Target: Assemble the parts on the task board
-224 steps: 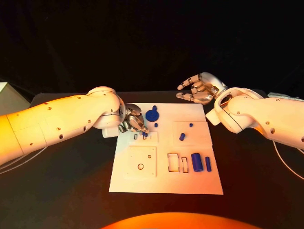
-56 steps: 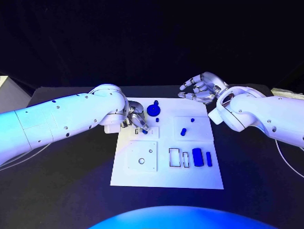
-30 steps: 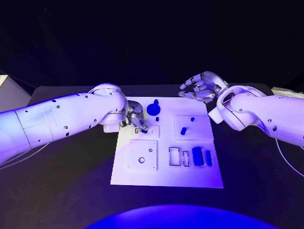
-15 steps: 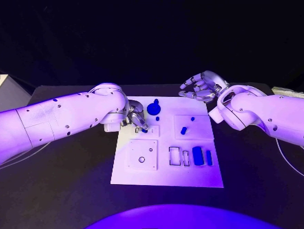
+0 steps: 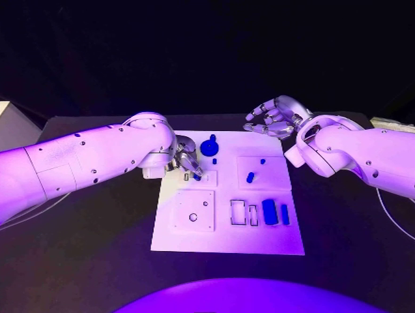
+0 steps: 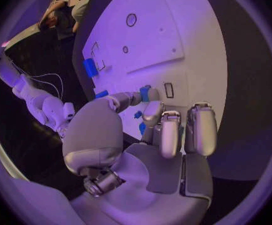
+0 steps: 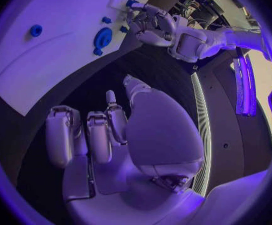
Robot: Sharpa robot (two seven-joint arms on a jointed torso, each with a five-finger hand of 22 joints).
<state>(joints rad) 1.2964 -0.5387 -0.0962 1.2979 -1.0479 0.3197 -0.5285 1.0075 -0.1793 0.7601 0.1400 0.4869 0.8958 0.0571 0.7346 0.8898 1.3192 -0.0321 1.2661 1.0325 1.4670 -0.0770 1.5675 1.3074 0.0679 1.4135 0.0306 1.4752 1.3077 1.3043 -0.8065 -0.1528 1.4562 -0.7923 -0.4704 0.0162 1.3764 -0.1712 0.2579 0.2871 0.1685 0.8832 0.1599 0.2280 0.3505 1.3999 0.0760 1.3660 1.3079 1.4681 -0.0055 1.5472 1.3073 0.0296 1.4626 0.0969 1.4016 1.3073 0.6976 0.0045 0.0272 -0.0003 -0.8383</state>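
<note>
The white task board (image 5: 228, 235) lies in the middle of the black table. My left hand (image 5: 187, 162) is over the board's far left part and pinches a small blue part (image 5: 197, 175) between thumb and a finger, its tip right beside a small rectangular slot (image 6: 168, 90). The left wrist view shows the same pinched part (image 6: 146, 93). My right hand (image 5: 275, 119) hovers beyond the board's far right corner, fingers apart, holding nothing. A blue round part (image 5: 209, 148) stands at the board's far edge.
Loose blue parts lie on the board: a short oblong one (image 5: 251, 177), a tiny one (image 5: 262, 161), and a block (image 5: 269, 212) with a thin bar (image 5: 284, 212) beside empty rectangular slots (image 5: 236, 213). A square plate with a hole (image 5: 193, 211) sits near left.
My left hand has stayed at the small slot with the blue part pinched, shifting only slightly. The right hand has kept its place.
</note>
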